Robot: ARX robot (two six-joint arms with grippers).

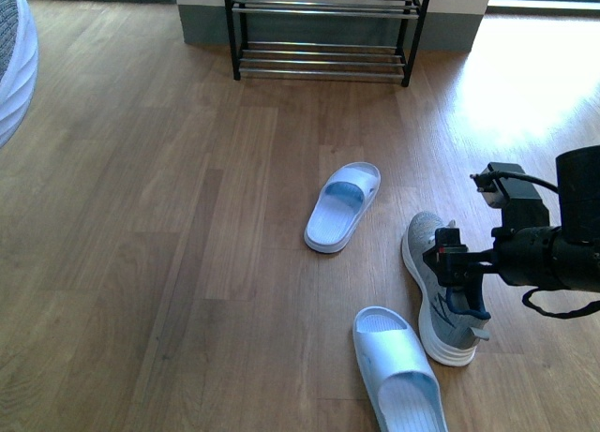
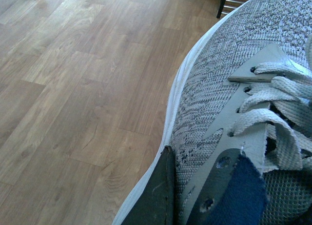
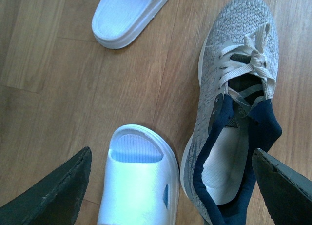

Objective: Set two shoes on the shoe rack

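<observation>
Judging from how things lay, the job was under way with nothing stored yet: the shoe rack (image 1: pixel 323 50) stood at the far wall with every visible shelf bare, well apart from both shoes. The first sneaker (image 2: pixel 219 78) filled the left wrist view and showed large and high at the left edge of the front view, so it looked to be held up off the floor (image 1: pixel 141 216). The left gripper (image 2: pixel 163 195) showed only one dark finger, pressed against the white sole at the shoe's side. The other finger was hidden, so I judged rather than saw that the gripper was clamped on the first sneaker. The second sneaker (image 1: pixel 427 240) lay on the floor to the right, toe towards the rack, with a pale slide (image 1: pixel 394 366) just beside its heel. Another slide (image 1: pixel 342 207) lay farther on, between it and the rack. The right gripper (image 1: pixel 459 282) hung above the heel end of the second sneaker with its fingers spread wide, one out past the sneaker and one out past the near slide. As far as the right wrist view showed, it touched and held nothing. What was left was to close on the second sneaker, carry both shoes across and set them on a shelf.
</observation>
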